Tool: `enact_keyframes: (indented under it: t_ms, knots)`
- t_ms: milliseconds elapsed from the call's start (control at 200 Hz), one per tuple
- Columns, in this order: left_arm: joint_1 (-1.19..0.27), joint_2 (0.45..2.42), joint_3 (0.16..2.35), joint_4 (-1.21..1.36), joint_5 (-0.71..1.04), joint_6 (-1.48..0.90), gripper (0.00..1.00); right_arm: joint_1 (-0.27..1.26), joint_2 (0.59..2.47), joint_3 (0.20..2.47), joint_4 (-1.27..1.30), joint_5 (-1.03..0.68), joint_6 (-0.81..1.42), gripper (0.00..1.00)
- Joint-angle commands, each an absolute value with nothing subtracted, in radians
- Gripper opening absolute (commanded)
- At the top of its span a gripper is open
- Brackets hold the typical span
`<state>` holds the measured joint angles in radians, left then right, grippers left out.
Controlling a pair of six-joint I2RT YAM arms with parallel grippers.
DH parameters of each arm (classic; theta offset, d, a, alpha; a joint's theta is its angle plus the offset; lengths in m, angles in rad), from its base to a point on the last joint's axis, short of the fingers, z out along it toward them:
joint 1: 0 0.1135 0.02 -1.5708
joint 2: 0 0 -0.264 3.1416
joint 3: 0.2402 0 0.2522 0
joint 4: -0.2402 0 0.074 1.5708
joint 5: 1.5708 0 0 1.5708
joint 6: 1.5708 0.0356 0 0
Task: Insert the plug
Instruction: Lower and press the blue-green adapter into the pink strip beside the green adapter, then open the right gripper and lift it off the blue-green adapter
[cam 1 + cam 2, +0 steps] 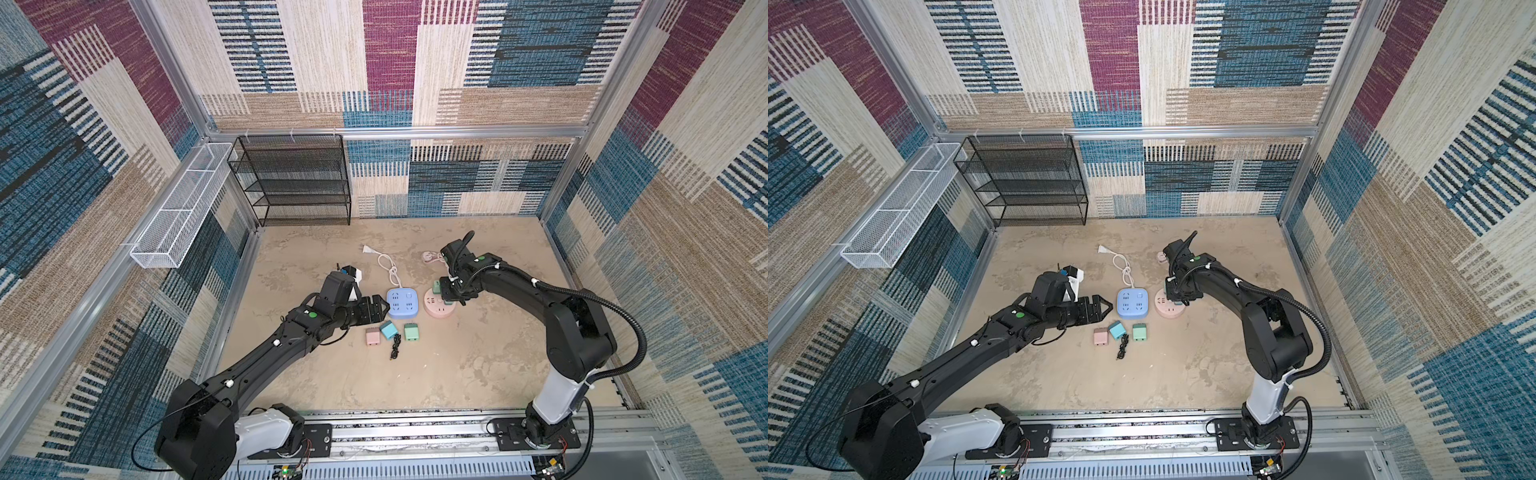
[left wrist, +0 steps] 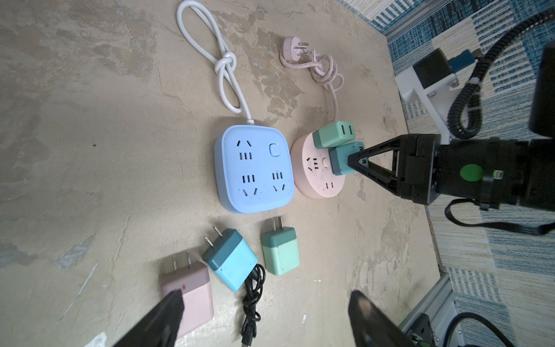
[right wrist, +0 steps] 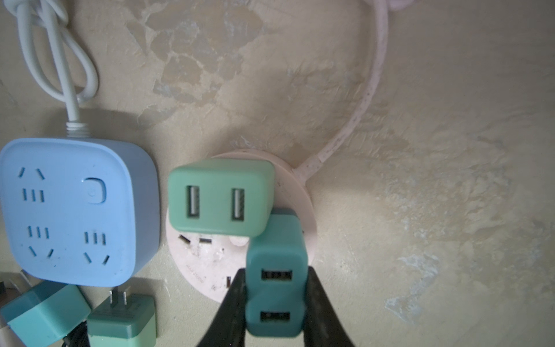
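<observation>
Where both top views show the bench [image 1: 457,365], a black mesh rack [image 1: 291,178] stands in its far left corner; mid-bench, the left gripper [image 1: 380,311] hovers, jaws apart, beside the blue socket block [image 1: 402,304]. Left wrist view: round pink socket [image 2: 315,180] carries a light-green adapter [image 2: 333,133]. Right wrist view: right gripper [image 3: 276,273] clamped on the teal plug [image 3: 276,252], standing on that socket.

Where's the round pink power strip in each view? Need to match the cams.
Top view: round pink power strip mid-floor, right of centre.
Top view: same spot.
Left wrist: strip between blue square strip and right pincer.
Right wrist: strip under the teal charger that the right pincer grips.
Shared landmark: blue square strip alongside, in all four.
</observation>
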<state>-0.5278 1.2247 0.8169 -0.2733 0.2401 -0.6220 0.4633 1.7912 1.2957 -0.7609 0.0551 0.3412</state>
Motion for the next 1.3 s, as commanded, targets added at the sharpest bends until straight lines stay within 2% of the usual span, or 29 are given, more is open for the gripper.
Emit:
enact_keyframes:
  t_ms: [0, 526, 716, 977, 1107, 1297]
  knots:
    - [-0.526, 1.224, 0.814, -0.251, 0.244, -0.606, 0.91, 0.464, 1.829, 1.276, -0.781, 0.04, 0.332, 0.0]
    - [-0.522, 1.217, 0.813, -0.257, 0.239, -0.605, 0.91, 0.464, 1.828, 1.287, -0.791, 0.047, 0.33, 0.0]
    - [-0.522, 1.192, 0.811, -0.266, 0.228, -0.609, 0.91, 0.464, 1.809, 1.31, -0.784, 0.033, 0.33, 0.21]
    - [-0.523, 1.161, 0.805, -0.282, 0.218, -0.609, 0.91, 0.463, 1.802, 1.334, -0.779, 0.034, 0.333, 0.38]
    - [-0.523, 1.154, 0.803, -0.287, 0.215, -0.609, 0.92, 0.465, 1.794, 1.33, -0.778, 0.037, 0.337, 0.44]
    - [-0.523, 1.146, 0.805, -0.293, 0.213, -0.608, 0.92, 0.463, 1.748, 1.327, -0.792, 0.053, 0.343, 0.47]
